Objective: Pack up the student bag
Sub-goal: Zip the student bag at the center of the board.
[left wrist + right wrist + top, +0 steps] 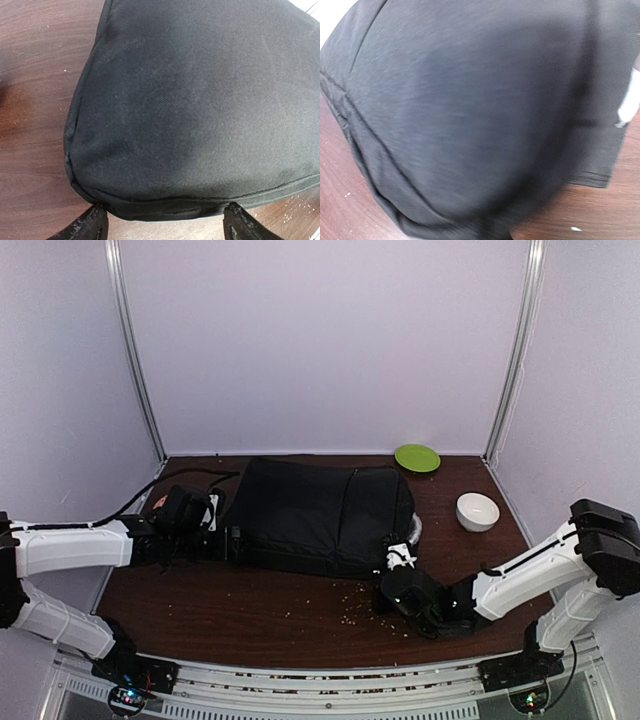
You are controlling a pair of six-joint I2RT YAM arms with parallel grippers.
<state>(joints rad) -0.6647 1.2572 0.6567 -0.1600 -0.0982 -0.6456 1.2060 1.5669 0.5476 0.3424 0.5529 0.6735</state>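
One student bag (pixel 315 515): flat at counter (pixel 250 625) centre, long side running 9 to 3 o'clock.
Two end effectors.
Left end effector (pixel 232 537): at bag's 9 o'clock end, jaws spread wide, seamed bag edge just ahead of tips, nothing gripped.
Right end effector (pixel 398 565): at bag's 5 o'clock corner, closed tight; whether it pinches anything, cannot tell.
One green plate (pixel 417 457): 1 o'clock, near bag's far corner.
One white bowl (pixel 477 511): 3 o'clock, apart from bag.
Crumbs (pixel 350 605), many: across open counter strip at 6 o'clock.
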